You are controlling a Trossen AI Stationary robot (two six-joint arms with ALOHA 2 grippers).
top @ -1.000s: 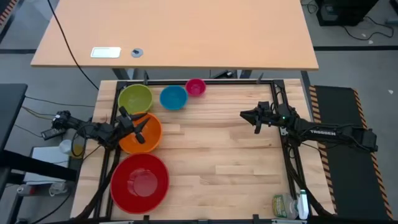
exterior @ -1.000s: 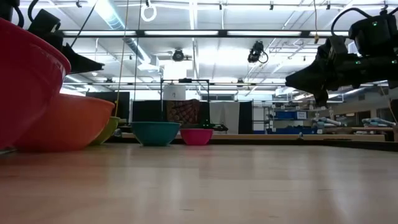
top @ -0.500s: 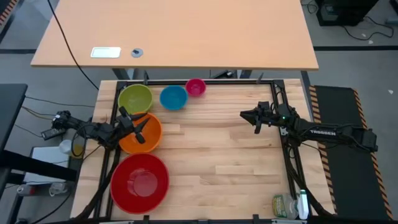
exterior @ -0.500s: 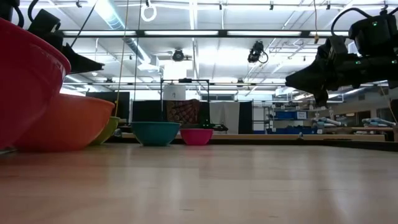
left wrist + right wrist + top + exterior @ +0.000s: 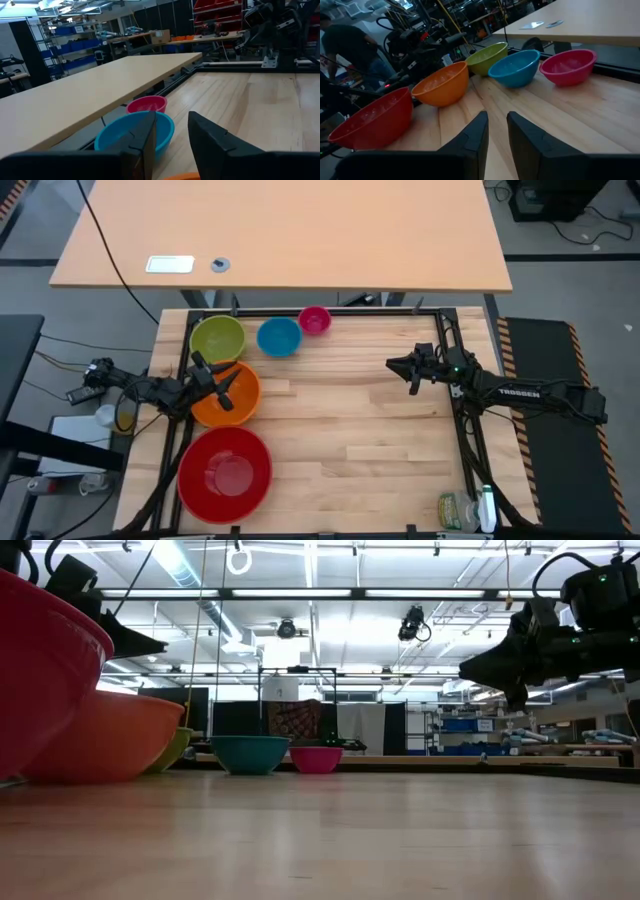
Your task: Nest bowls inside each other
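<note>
Five bowls stand apart on the counter [image 5: 350, 430], none yet nested: the red bowl [image 5: 225, 471] nearest the front edge, then the orange bowl [image 5: 226, 393], the lime green bowl [image 5: 217, 338], the blue bowl [image 5: 279, 336] and the pink bowl [image 5: 314, 319] in an arc toward the far edge. The left tool [image 5: 224, 384] hangs above the orange bowl, its fingers narrowly parted and holding nothing, with the lime green bowl just beyond it and the red bowl just in front. The right tool [image 5: 408, 369] hovers over bare counter, well apart from every bowl, fingers likewise a narrow gap apart and empty; the pink bowl lies nearest to it. The bowls appear to be thin, rigid plastic: probably light, smooth and somewhat slippery, not fragile, and liable to skate or tip if pushed at the rim. A pinch across the rim wall, one finger inside and one outside, is judged the soundest hold; the present gap looks wide enough for a thin wall only. Hard to make out: the low view cuts off the red bowl and hides most of the lime green bowl behind the orange one; the left wrist view shows only the blue and pink bowls plus a sliver of orange; how high the left tool stands above the orange rim cannot be told.
</note>
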